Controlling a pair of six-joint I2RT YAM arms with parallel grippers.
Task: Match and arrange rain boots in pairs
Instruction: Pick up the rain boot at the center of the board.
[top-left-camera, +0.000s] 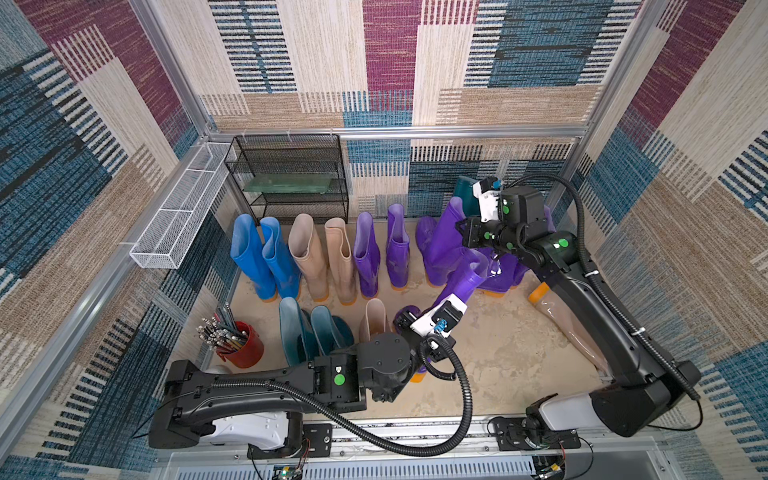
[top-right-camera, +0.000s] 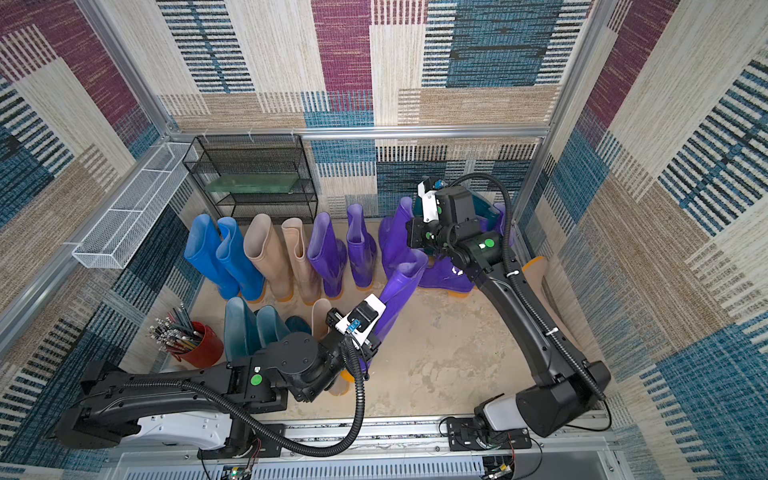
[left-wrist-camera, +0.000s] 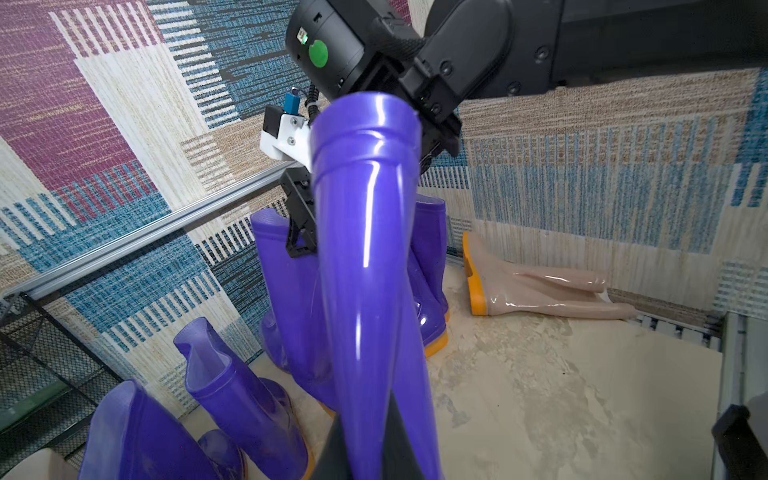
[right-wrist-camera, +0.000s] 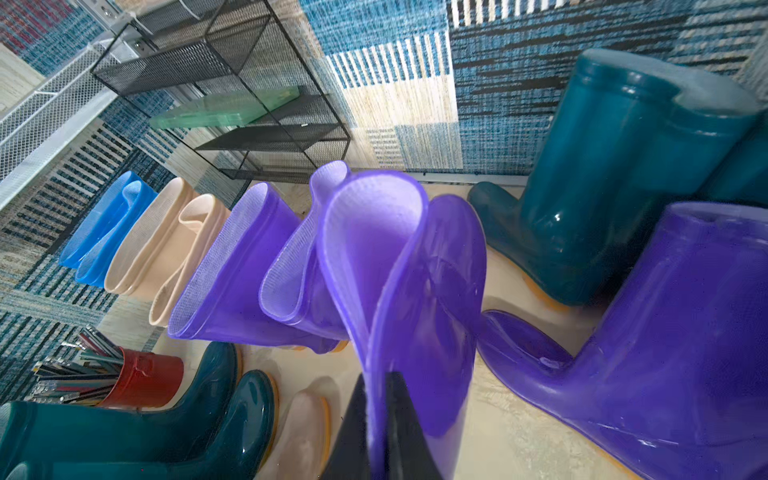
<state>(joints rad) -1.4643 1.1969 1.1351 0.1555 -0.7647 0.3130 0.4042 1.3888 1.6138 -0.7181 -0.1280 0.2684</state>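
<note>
1. A purple boot (top-left-camera: 467, 276) leans steeply at the right end of the front row, cuff pointing at the right arm; the left gripper (top-left-camera: 451, 305) is clamped across its shaft, squeezing it flat; the arm hides whether the sole meets the floor (top-left-camera: 498, 353).
2. Just behind it, the right gripper (top-left-camera: 465, 232) pinches the cuff of a second purple boot (top-left-camera: 444, 241), which hangs tilted among loose purple boots by the back wall.
3. The glossy rubber looks light, soft and slick; shafts fold under a pinch, so a grip across cuff or flattened shaft seems surest; the soled end, likely heavier, may swing.
4. Blue pair (top-left-camera: 257, 257), beige pair (top-left-camera: 324, 257) and purple pair (top-left-camera: 382, 249) line the back; a teal pair (top-left-camera: 311, 328) and one beige boot (top-left-camera: 374, 318) stand in front.
5. Another beige boot (top-left-camera: 569, 320) lies on its side beneath the right arm; a teal boot (top-left-camera: 463, 191) stands in the far corner.
6. A red pot (top-left-camera: 245, 349) and black rack (top-left-camera: 291, 178) sit at the left.
</note>
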